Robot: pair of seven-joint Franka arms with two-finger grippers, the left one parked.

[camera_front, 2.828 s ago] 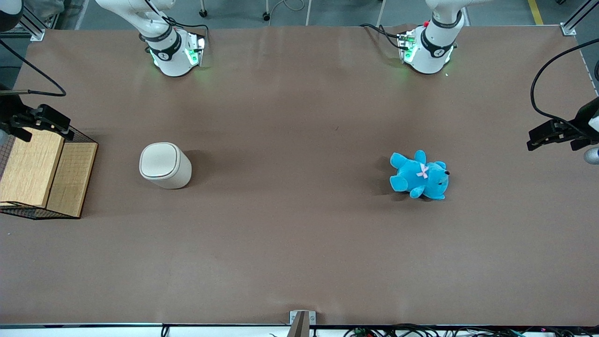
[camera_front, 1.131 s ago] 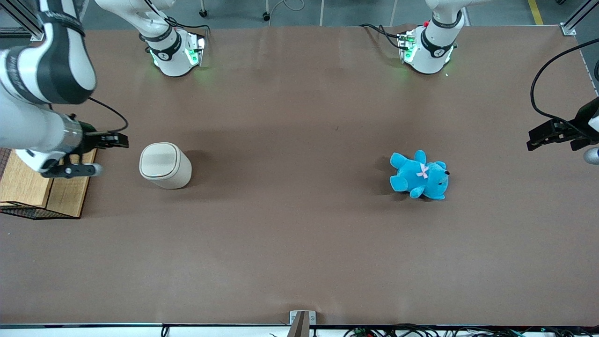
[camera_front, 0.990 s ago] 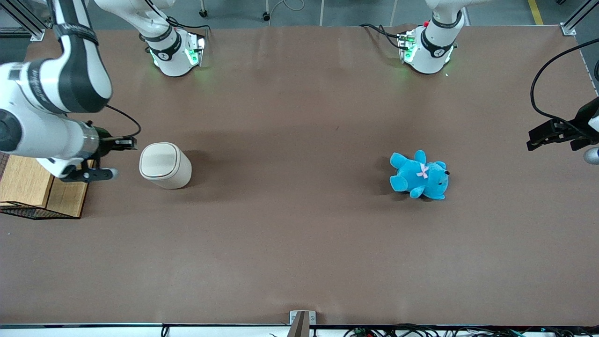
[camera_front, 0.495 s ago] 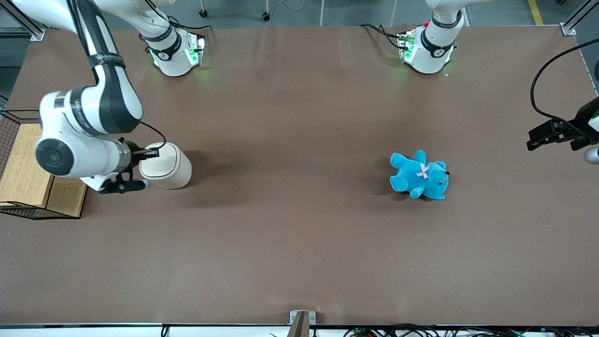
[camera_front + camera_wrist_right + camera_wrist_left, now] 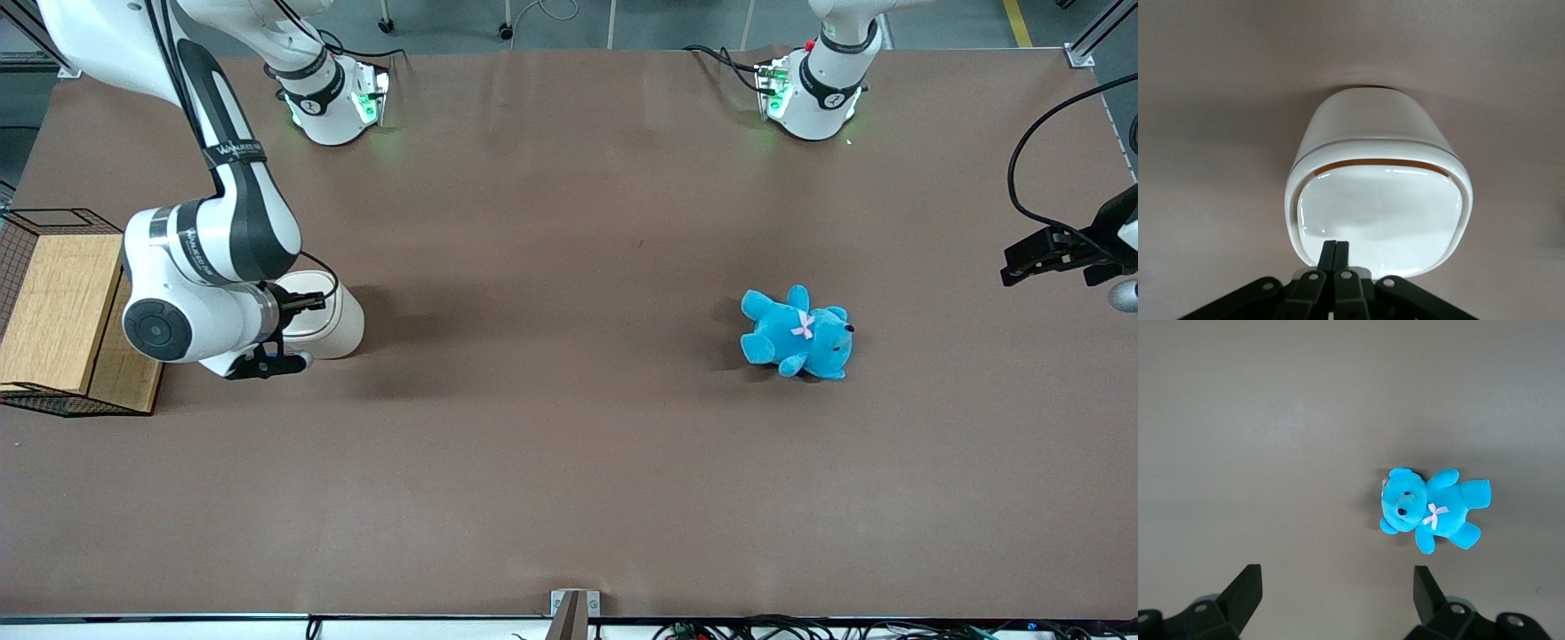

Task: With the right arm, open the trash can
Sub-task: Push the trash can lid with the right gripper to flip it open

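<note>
The cream-white trash can (image 5: 342,318) stands on the brown table toward the working arm's end, partly covered by the right arm (image 5: 204,276). In the right wrist view its glossy flip lid (image 5: 1378,213) sits near the middle of the frame, with a thin tan gap along one edge. My gripper (image 5: 1335,248) is shut, its two fingers pressed together, with the tips over the lid's near rim. In the front view the gripper (image 5: 311,302) sits over the can's top. I cannot tell whether the tips touch the lid.
A wood-and-wire-mesh box (image 5: 58,311) stands at the working arm's end of the table, close to the arm's elbow. A blue teddy (image 5: 796,333) lies toward the parked arm's end; it also shows in the left wrist view (image 5: 1435,510).
The right arm has swung from over the wooden box toward the trash can. The gripper now sits over the can's lid. The can and teddy have not moved.
</note>
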